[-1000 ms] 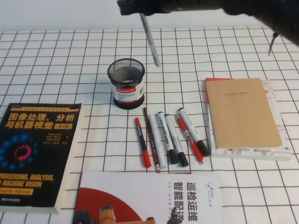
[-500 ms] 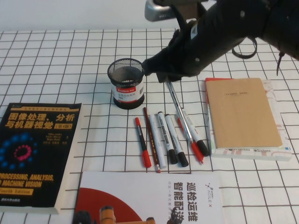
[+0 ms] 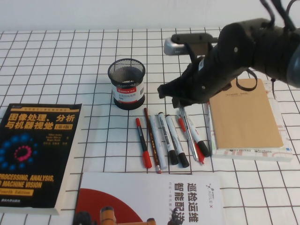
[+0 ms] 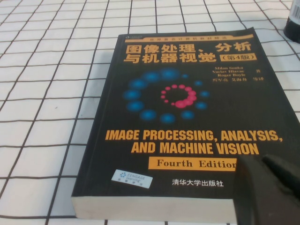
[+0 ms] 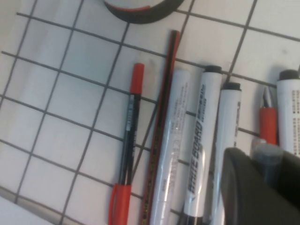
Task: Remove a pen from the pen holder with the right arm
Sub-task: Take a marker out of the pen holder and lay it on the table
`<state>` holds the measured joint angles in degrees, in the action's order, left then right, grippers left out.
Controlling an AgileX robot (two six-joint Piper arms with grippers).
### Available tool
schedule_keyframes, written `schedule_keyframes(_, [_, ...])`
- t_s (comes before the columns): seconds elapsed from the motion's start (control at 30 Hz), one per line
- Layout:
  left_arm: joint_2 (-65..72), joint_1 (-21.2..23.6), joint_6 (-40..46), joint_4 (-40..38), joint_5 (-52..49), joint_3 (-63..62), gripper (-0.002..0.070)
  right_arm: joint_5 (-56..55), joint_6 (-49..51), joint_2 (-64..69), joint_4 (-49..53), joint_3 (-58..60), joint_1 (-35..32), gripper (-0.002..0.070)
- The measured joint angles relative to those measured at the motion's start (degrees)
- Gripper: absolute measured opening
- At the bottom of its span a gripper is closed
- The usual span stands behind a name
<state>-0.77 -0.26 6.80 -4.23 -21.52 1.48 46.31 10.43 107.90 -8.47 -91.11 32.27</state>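
The right gripper [image 3: 181, 106] clasps a grey pen [image 3: 191, 140] over the markers [image 3: 169, 138] mid-worktop. The left gripper [image 4: 268, 187] hovers short of the book [image 4: 178, 117] at the front-left corner; I cannot tell its grip.

One raised overview and two close wrist cameras.
The high camera sits on the robot's side and angles down over the whole table [image 3: 56, 51]. The left wrist camera looks slantwise and close at the book [image 4: 178, 117]; this book [image 3: 35, 154] lies lower left in the high frame. The right wrist camera looks nearly straight down, very near, at the pens [image 5: 197, 140]; these pens [image 3: 164, 138] lie at the high frame's centre. The pen [image 5: 267, 159] in the right gripper [image 3: 180, 102] shows in both.
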Motion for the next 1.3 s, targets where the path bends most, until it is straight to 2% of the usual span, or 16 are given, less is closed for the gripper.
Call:
schedule_keyframes(0.57, [0.0,0.0,0.0,0.0,0.0,0.0,-0.0004,-4.2,-2.9,11.2,-3.9,-0.4,-1.9,0.0071])
schedule_keyframes(1.17, [0.0,0.0,0.0,0.0,0.0,0.0,-0.0004,-7.4,-4.5,14.7,-4.6,-3.1,-2.5,0.007])
schedule_keyframes(1.3, [0.0,0.0,0.0,0.0,0.0,0.0,-0.0004,-7.7,-4.6,14.7,-5.0,-3.1,-2.5,0.0123])
